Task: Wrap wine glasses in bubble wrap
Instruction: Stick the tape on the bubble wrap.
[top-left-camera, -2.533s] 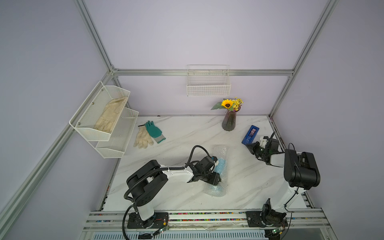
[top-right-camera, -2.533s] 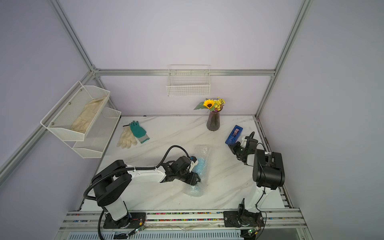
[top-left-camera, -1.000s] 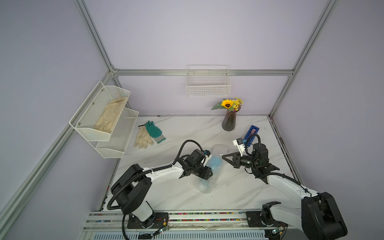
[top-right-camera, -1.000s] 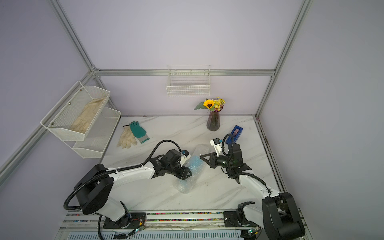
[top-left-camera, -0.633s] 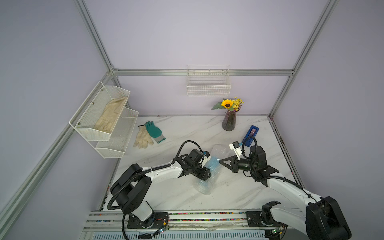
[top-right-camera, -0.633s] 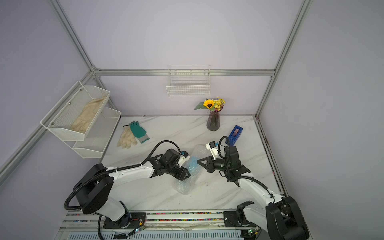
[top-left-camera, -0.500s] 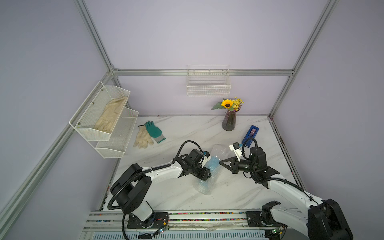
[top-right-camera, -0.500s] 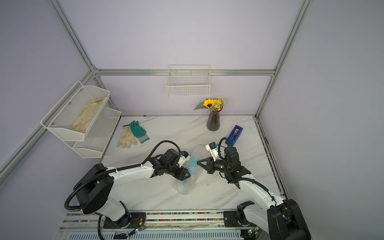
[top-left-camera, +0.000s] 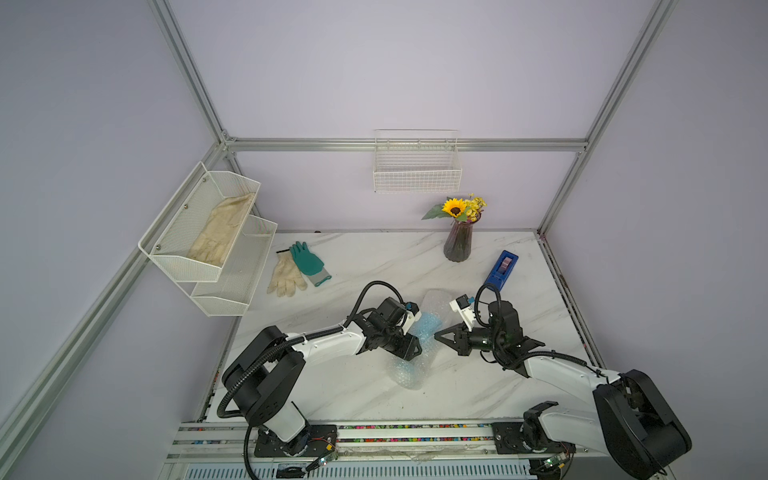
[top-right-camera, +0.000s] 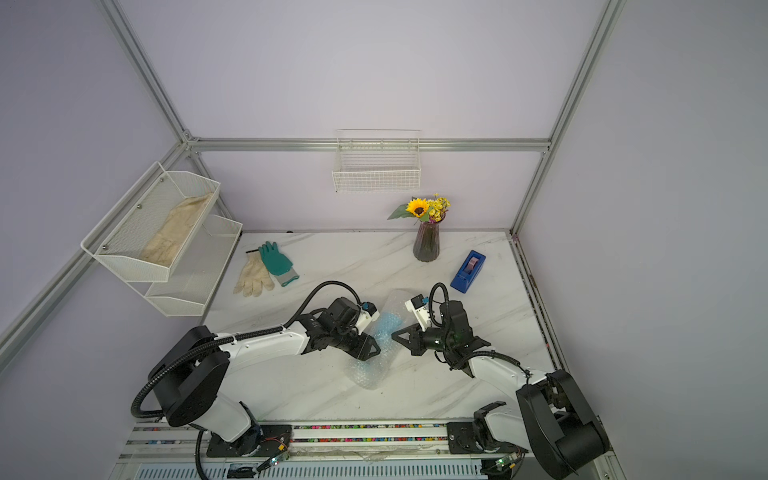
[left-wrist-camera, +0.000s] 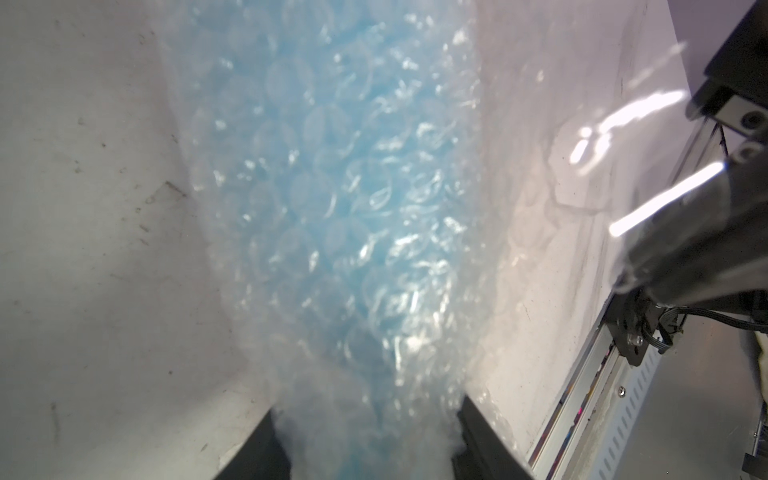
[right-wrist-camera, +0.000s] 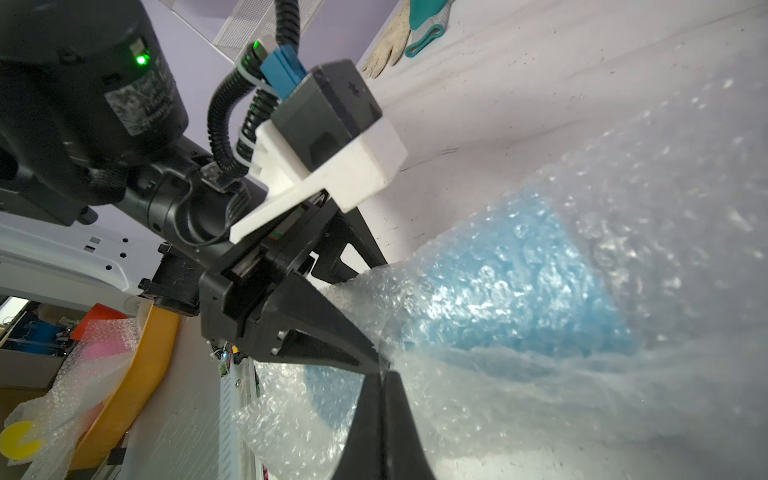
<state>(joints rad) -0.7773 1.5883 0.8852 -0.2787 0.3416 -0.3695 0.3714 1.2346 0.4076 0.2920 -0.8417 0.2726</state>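
The goblet (right-wrist-camera: 519, 286) shows only as a blue blur through the bubble wrap (right-wrist-camera: 665, 174); its stem and foot cannot be made out. The left wrist view cuts off the left gripper (left-wrist-camera: 370, 411), and bunched wrap hides what lies between its fingers (left-wrist-camera: 257, 453). The right gripper (right-wrist-camera: 383, 376) is likewise cut off; whether its closed tips pinch the wrap cannot be told. The tape dispenser (top-left-camera: 502, 271) near the right edge of the table (top-left-camera: 540, 299) is too small for detail.

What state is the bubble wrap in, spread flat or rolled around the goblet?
Rolled: the bubble wrap encloses the blue goblet, whose colour shows through it.
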